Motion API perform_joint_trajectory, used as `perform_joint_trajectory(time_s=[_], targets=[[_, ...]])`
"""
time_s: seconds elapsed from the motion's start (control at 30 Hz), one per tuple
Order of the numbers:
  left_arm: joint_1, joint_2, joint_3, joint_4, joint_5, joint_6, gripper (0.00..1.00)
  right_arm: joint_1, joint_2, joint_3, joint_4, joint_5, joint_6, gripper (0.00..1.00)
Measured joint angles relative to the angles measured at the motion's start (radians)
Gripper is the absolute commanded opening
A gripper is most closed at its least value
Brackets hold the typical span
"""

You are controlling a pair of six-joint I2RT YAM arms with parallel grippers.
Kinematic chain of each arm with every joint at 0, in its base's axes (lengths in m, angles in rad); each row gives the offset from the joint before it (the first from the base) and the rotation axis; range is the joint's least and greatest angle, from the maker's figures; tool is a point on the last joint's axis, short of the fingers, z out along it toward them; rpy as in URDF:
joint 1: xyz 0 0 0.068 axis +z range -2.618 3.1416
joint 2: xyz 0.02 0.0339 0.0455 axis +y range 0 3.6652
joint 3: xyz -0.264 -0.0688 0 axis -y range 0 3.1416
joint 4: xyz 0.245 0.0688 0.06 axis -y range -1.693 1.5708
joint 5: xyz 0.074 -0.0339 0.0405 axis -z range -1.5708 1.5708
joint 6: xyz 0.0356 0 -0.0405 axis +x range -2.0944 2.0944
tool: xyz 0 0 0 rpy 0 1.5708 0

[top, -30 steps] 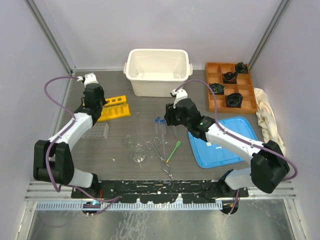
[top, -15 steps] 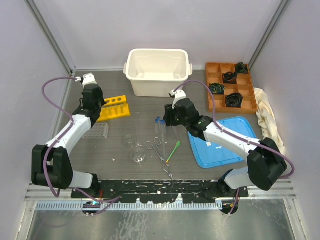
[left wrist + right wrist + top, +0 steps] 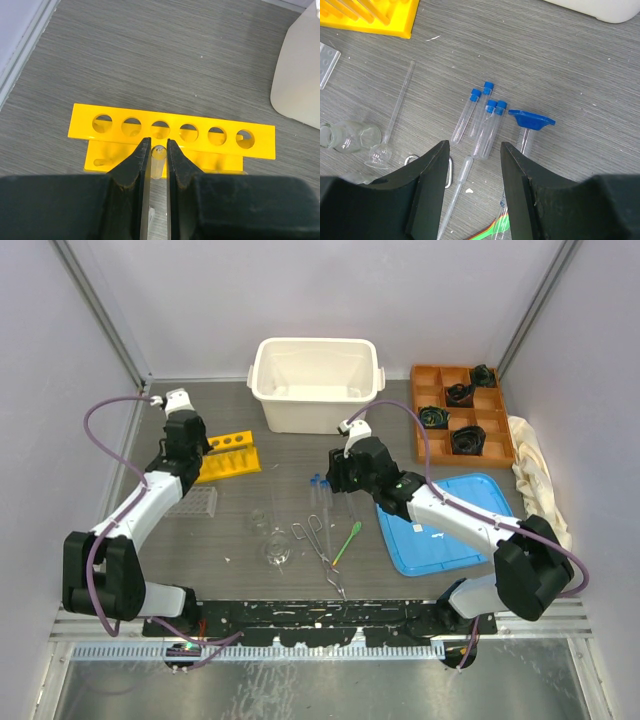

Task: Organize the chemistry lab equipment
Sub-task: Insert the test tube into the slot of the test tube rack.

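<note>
Across the grey desk (image 3: 230, 540), seen from above, lie one yellow plastic rack (image 3: 228, 455), one clear plastic rack (image 3: 192, 502), two small clear glass flasks (image 3: 277, 552), one pair of metal tongs (image 3: 322, 545) and one green spatula (image 3: 348, 540). At the left wrist, the left hand (image 3: 159, 145) grips one thin clear tube (image 3: 159, 159) over the yellow rack, whose top shows six holes. Below the right wrist, the right hand (image 3: 473, 146) stands open and empty over four blue-capped test tubes (image 3: 492, 125), which lie beside one blue-based cylinder (image 3: 531, 119).

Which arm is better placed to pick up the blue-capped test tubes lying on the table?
Right. The right jaws hang open directly above the blue-capped test tubes, while the left jaws are closed on a clear tube over the yellow rack.
</note>
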Motion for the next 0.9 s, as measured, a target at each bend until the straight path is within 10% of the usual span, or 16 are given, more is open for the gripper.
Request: perform_joint_trajectory(time_s=[0.9], targets=[[0.001, 0.024, -0.025, 0.068, -0.007, -0.010, 0.00, -0.002, 0.001, 0.000, 0.000, -0.001, 0.000, 0.51]])
